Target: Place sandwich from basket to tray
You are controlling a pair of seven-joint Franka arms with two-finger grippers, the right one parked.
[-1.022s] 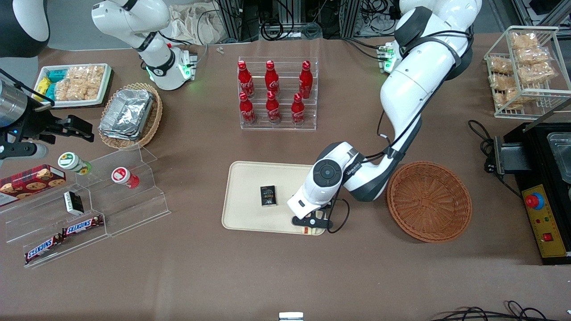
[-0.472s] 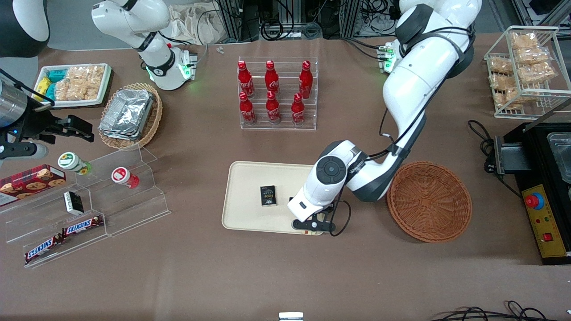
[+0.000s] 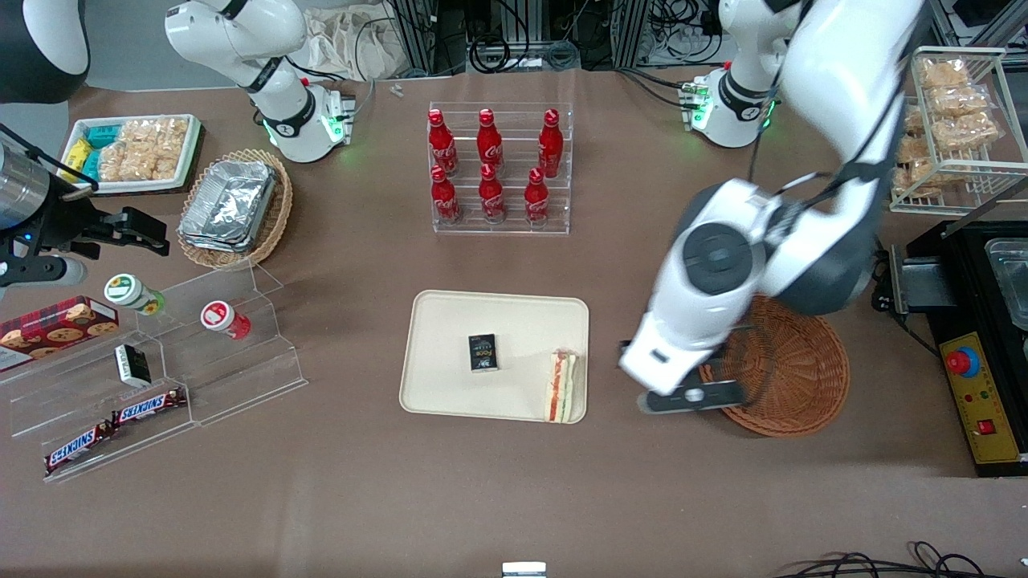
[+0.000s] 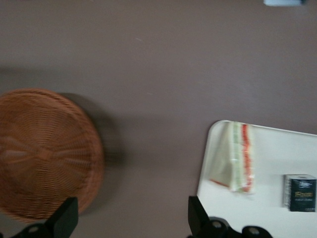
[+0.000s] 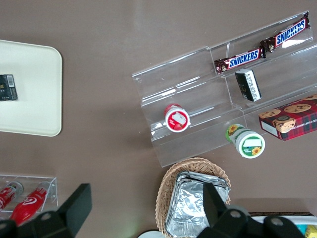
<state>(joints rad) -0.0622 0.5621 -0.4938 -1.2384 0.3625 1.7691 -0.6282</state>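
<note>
The sandwich (image 3: 561,386) (image 4: 237,157), a white wedge with red and green filling, lies on the cream tray (image 3: 446,385) (image 4: 270,144) at the corner nearest the front camera and the basket. The reddish-brown wicker basket (image 3: 791,377) (image 4: 44,153) holds nothing that I can see. My gripper (image 3: 691,397) (image 4: 130,214) hangs high over the bare table between tray and basket, at the basket's rim. It is open, its fingers (image 4: 65,218) wide apart with nothing between them. The arm hides part of the basket in the front view.
A small black box (image 3: 483,352) (image 4: 299,192) lies on the tray beside the sandwich. An acrylic rack of red bottles (image 3: 499,172) stands farther from the camera. A black machine (image 3: 984,345) and a wire rack of packets (image 3: 952,120) stand at the working arm's end.
The gripper let go of the sandwich, which now lies on the tray. The arm rose and swung from the tray's corner toward the basket.
</note>
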